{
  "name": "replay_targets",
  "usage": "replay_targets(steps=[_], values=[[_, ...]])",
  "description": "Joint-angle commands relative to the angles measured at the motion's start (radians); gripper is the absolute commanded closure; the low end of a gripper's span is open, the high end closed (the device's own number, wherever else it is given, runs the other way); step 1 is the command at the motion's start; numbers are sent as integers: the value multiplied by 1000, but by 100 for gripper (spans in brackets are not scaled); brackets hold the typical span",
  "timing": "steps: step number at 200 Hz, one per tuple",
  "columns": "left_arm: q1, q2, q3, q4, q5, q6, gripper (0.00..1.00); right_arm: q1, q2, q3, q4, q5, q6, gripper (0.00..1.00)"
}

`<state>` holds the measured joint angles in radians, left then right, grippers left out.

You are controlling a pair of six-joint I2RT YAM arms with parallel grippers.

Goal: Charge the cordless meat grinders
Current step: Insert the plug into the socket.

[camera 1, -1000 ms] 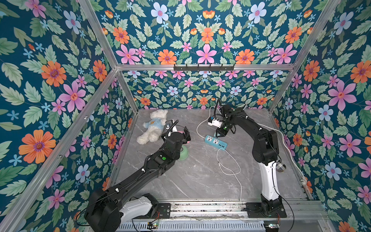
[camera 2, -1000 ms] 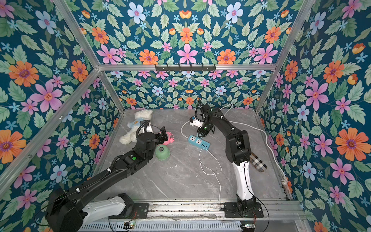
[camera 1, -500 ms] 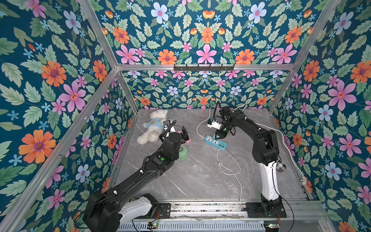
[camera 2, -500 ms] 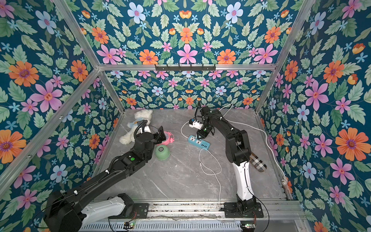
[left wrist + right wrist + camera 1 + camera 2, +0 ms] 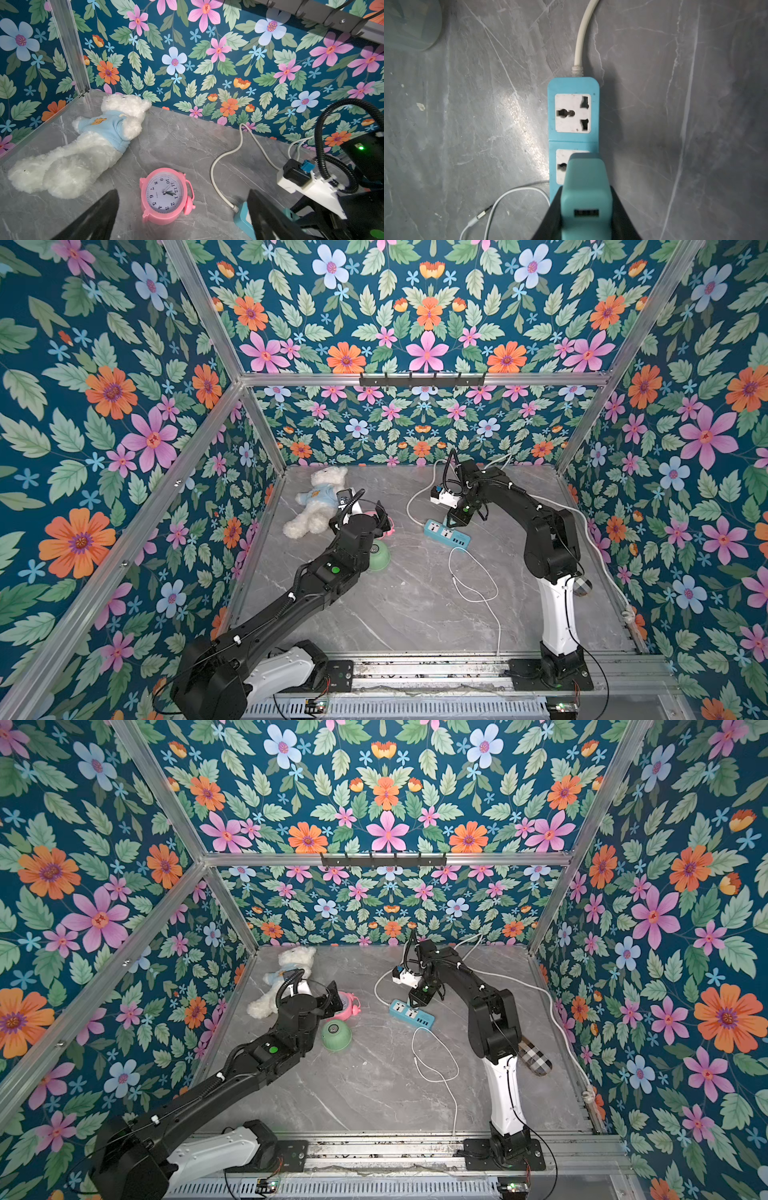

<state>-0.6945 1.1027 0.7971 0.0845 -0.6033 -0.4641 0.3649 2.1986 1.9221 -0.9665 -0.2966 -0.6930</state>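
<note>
The mint-green dome meat grinder (image 5: pixel 379 559) (image 5: pixel 336 1036) sits on the grey table beside my left forearm. My left gripper (image 5: pixel 182 194) (image 5: pixel 332 994) hangs open over the pink alarm clock (image 5: pixel 164 195), holding nothing. My right gripper (image 5: pixel 585 188) (image 5: pixel 456 520) (image 5: pixel 417 997) is shut on a teal plug adapter (image 5: pixel 584 176), its USB port facing the camera. The adapter hovers over the second socket of the blue power strip (image 5: pixel 573 86) (image 5: pixel 446 534) (image 5: pixel 411 1015). A loose white USB cable (image 5: pixel 478 585) (image 5: pixel 436 1065) (image 5: pixel 508 192) lies by the strip.
A white teddy bear (image 5: pixel 316 502) (image 5: pixel 93 141) lies at the back left. The strip's thick white cord (image 5: pixel 228 158) curves toward the back wall. A checked object (image 5: pixel 535 1057) lies behind the right arm. Floral walls enclose three sides.
My right gripper has sunk a little toward the power strip with the adapter. The left arm has barely shifted.
</note>
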Motion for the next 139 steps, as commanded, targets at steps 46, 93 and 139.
replay_targets(steps=[46, 93, 139], values=[[1, -14, 4, -25, -37, -8, 1, -3, -3, -25, -24, -9, -46, 100], [1, -16, 4, -26, -36, -9, 1, -8, -46, -81, -3, 0, -51, 100], [2, -20, 5, -31, -35, -9, 1, -7, -46, -122, 56, 20, -35, 100]])
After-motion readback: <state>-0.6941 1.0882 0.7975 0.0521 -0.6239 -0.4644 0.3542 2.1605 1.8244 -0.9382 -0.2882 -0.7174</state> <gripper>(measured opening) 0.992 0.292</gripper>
